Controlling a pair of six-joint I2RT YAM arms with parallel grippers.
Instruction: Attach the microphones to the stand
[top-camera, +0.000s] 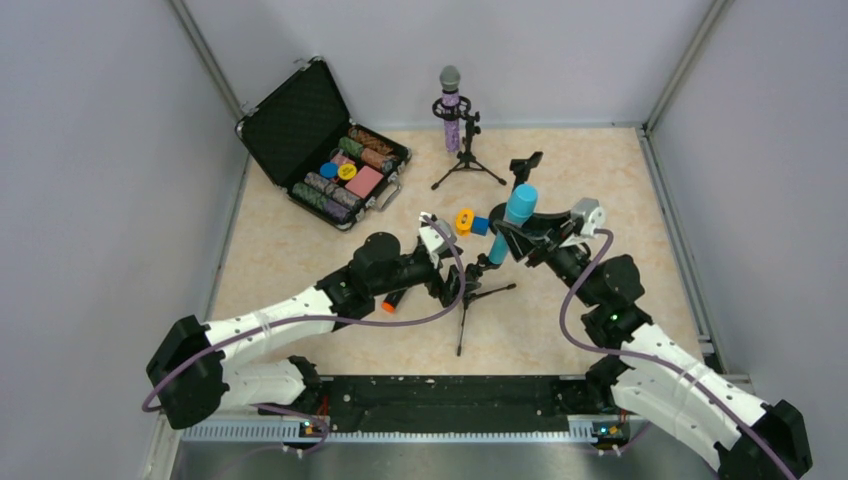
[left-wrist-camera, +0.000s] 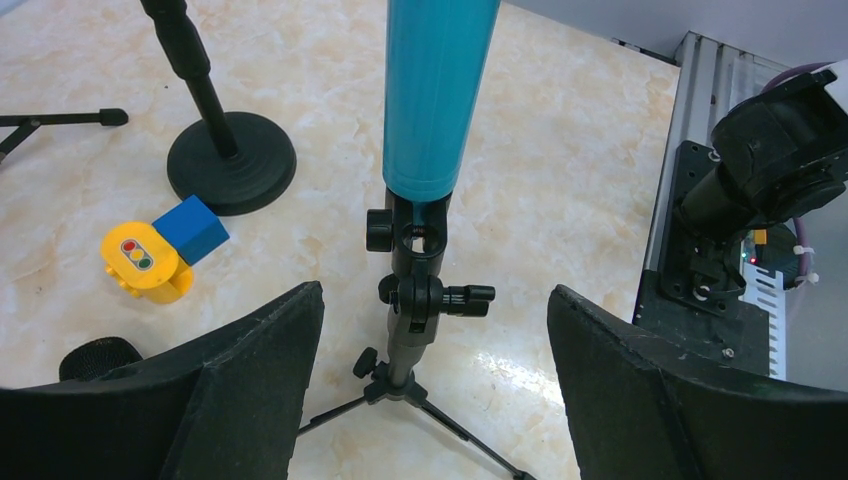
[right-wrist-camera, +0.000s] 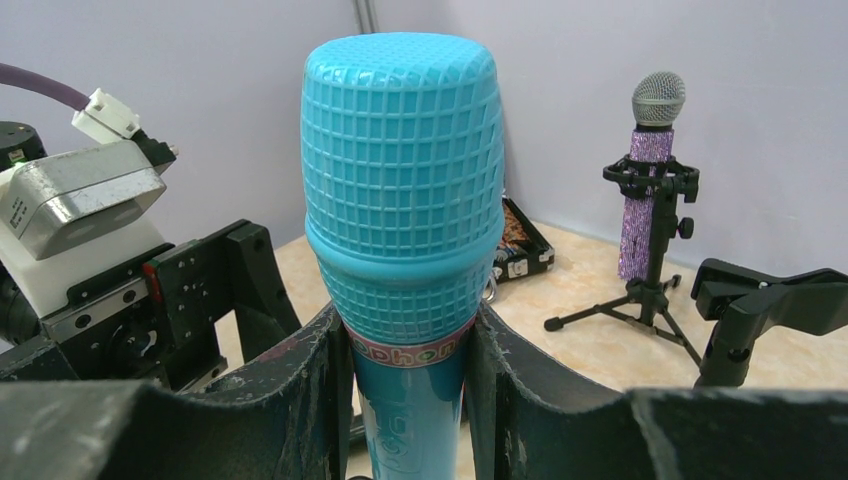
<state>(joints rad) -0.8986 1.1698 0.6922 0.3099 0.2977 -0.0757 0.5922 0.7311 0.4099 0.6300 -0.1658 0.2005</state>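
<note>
Your right end effector (right-wrist-camera: 410, 345) clamps the blue mic (right-wrist-camera: 400, 170) upright into the stand (left-wrist-camera: 412, 345). Your left end effector (left-wrist-camera: 435, 295) sits spread apart just before it, likely for steadying.

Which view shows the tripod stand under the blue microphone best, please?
Left wrist: the tripod stand shows clip, knobs and legs beneath the blue microphone. Top external shows it small; right wrist, nothing.

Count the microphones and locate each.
3. Purple microphone: in the far stand. Light-blue microphone: in the right claw, at the near stand. Black microphone: lying partly hidden under the left arm.
</note>
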